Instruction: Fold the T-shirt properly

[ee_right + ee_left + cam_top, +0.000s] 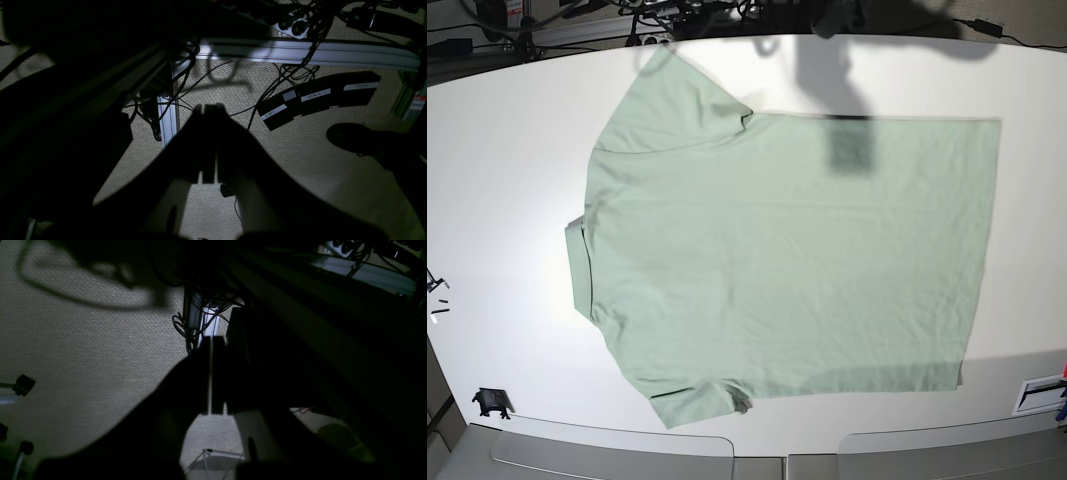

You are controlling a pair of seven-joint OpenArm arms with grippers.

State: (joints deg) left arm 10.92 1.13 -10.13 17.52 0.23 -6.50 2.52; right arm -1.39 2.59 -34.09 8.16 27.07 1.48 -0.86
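T-shirt (787, 260) is laid flat and spread on the white worktop (507, 150), back side up, collar end toward the left of the base view, hem toward the right. Both short sleeves are extended, one at the far edge, one at the near edge. No fold is seen yet; the task is judged to be at its very start.

Neither arm is seen in the base view. Both wrist views look down past the worktop edge at the carpeted floor (83, 350). Left gripper (211, 340): fingers pressed together, nothing held. Right gripper (209, 108): fingers likewise closed and empty.

Next move, as judged: both arms to be brought over the worktop, fingers opened, and an edge of the garment pinched at two points, probably a sleeve side, so it can be carried over the body for a first lengthwise fold. The fabric lies thin and flat, so a low approach is called for.

Hard to make out: both wrist views are dark and mostly silhouette. Buttons and label are not visible, presumably face down. Labelled foot pedals (317, 96) and a shoe (357, 138) are seen on the floor in the right wrist view.
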